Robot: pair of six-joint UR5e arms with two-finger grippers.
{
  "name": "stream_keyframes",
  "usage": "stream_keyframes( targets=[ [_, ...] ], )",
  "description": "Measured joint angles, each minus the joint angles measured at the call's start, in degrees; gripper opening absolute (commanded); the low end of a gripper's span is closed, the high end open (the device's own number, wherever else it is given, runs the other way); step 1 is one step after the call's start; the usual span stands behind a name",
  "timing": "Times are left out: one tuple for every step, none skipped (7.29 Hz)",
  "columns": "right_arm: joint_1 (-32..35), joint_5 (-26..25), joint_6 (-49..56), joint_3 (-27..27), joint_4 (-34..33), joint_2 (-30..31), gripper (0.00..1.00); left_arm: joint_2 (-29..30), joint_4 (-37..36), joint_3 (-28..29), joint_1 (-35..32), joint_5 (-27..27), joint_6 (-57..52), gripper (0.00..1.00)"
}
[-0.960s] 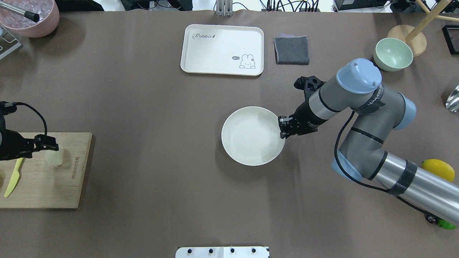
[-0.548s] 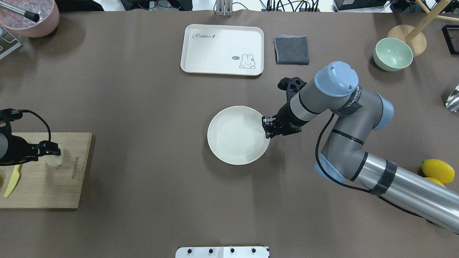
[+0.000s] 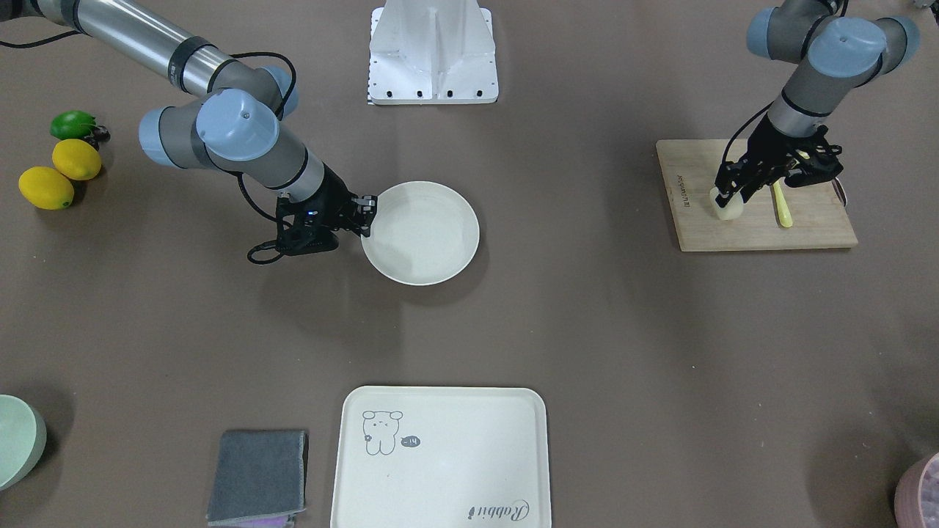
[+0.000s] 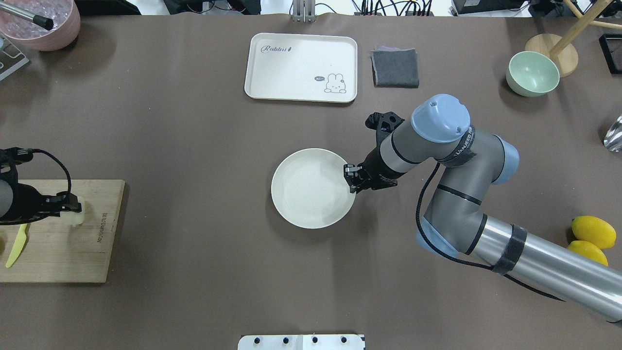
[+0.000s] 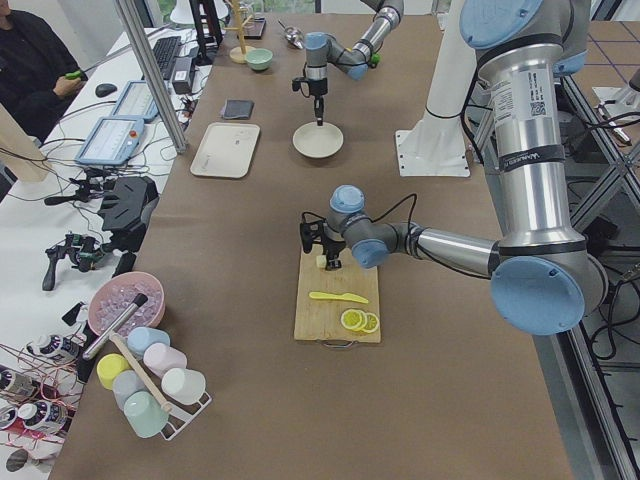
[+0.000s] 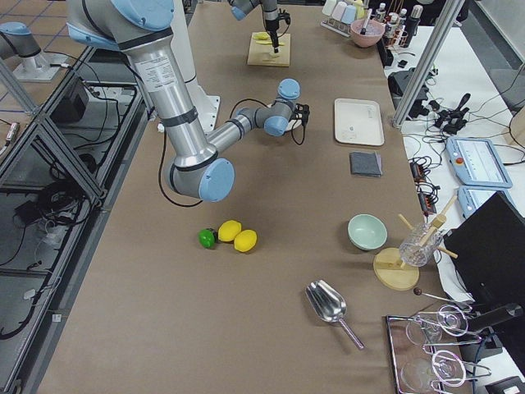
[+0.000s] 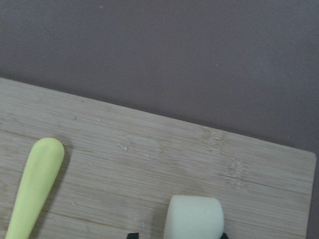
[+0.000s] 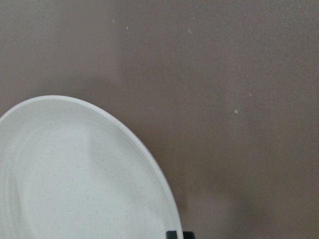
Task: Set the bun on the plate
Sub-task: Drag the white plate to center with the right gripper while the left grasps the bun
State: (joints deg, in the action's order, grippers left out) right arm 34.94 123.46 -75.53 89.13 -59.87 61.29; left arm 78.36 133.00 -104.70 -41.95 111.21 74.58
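Note:
The bun (image 4: 76, 217) stands upright on the wooden cutting board (image 4: 63, 253) at the table's left end. My left gripper (image 4: 73, 210) is lowered over it, open, with the bun (image 7: 194, 219) between the fingertips and a gap on one side. The plate (image 4: 306, 189) lies near the table's middle, and my right gripper (image 4: 351, 180) is shut on its right rim. In the right wrist view much of the plate and both fingertips at the bottom edge show. The front-facing view shows the plate (image 3: 425, 235), bun (image 3: 726, 207) and both grippers (image 3: 367, 213) (image 3: 728, 194).
A yellow knife (image 4: 17, 243) lies on the board beside the bun, with lemon slices (image 5: 358, 321) nearer the board's end. A cream tray (image 4: 301, 67), grey cloth (image 4: 394, 68) and green bowl (image 4: 532, 74) sit at the far side. Lemons (image 4: 593, 232) lie right; a pink bowl (image 4: 41, 22) far left.
My right gripper has dragged the plate leftward across the table. The left gripper has drawn back a little and come lower around the bun, which stayed in place.

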Motion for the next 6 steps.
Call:
stream_keyframes(
  targets=[
    [-0.1, 0.0, 0.0, 0.1, 0.1, 0.0, 1.00, 0.0, 0.6, -0.1, 0.0, 0.1, 0.2, 0.39],
    [-0.1, -0.1, 0.0, 0.3, 0.1, -0.1, 1.00, 0.1, 0.9, -0.1, 0.0, 0.3, 0.2, 0.36],
    [0.1, -0.1, -0.1, 0.6, 0.1, -0.2, 1.00, 0.1, 1.0, -0.1, 0.0, 0.4, 0.2, 0.35],
    [0.8, 0.1, -0.1, 0.9, 0.1, -0.3, 1.00, 0.2, 1.0, -0.2, 0.0, 0.5, 0.2, 0.34],
    [1.5, 0.4, 0.0, 1.2, 0.1, -0.3, 1.00, 0.3, 1.0, -0.7, -0.1, 0.6, 0.2, 0.33],
    [2.3, 0.5, 0.1, 1.4, 0.0, -0.3, 1.00, 0.3, 0.9, -1.7, -0.2, 0.6, 0.2, 0.33]
  ],
)
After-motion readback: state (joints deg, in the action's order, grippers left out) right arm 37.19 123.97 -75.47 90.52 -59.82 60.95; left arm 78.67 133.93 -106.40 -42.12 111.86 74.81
